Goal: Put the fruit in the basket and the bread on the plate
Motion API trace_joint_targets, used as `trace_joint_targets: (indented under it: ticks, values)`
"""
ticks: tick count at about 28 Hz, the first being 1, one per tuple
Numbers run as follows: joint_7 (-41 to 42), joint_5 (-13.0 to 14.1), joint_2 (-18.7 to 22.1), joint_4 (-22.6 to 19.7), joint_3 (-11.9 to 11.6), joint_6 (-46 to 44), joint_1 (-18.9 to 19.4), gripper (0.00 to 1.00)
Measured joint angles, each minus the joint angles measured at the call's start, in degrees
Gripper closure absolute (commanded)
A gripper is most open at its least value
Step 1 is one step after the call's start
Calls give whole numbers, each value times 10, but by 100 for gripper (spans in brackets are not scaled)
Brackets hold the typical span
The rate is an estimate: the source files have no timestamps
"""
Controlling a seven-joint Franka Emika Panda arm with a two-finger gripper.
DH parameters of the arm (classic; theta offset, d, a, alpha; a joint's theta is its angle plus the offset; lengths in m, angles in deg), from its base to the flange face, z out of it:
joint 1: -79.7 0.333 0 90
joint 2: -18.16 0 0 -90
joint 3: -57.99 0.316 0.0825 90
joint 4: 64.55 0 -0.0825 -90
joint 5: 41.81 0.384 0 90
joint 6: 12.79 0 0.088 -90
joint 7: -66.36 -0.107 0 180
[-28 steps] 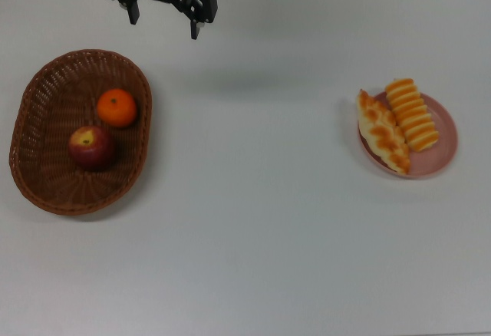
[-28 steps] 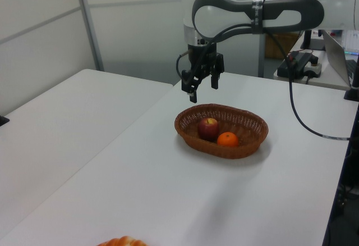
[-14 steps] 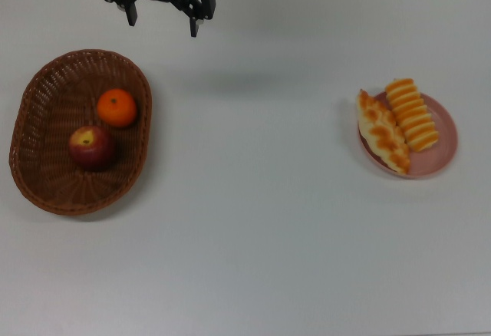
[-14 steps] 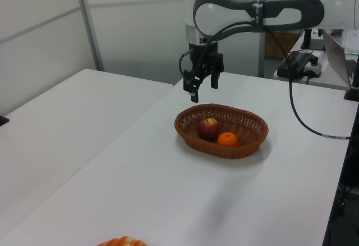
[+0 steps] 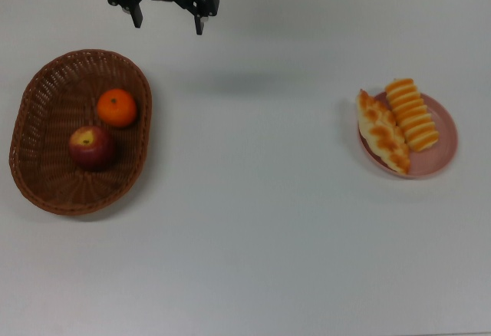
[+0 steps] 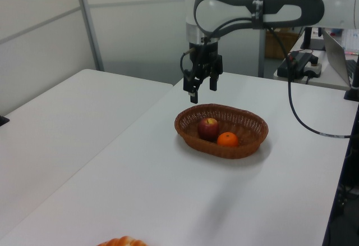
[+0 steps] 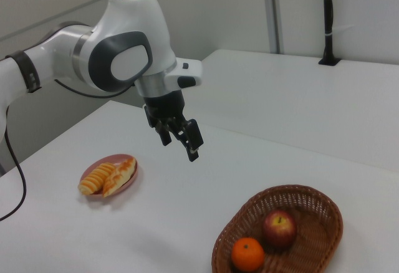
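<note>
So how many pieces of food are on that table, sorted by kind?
Round fruit: 2, a dark red apple and a bright orange mandarin, both in the brown wicker basket.
Bread: 2, a ribbed striped loaf and a knobbly braided loaf, both on the pale pink plate.
Total: 4.

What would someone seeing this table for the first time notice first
The big brown wicker basket on the top view's left, with a dark red apple and an orange mandarin side by side inside it. Across the white table, on the top view's right, a pink plate carries two golden loaves. The black claw hangs open and empty above the table's far edge.
</note>
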Motion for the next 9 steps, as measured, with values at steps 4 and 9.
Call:
trace_joint_targets:
  ticks: [4,9]
  values:
    - [9,10,0,0,0,0,-10,0]
    - [11,9,0,0,1,0,-11,0]
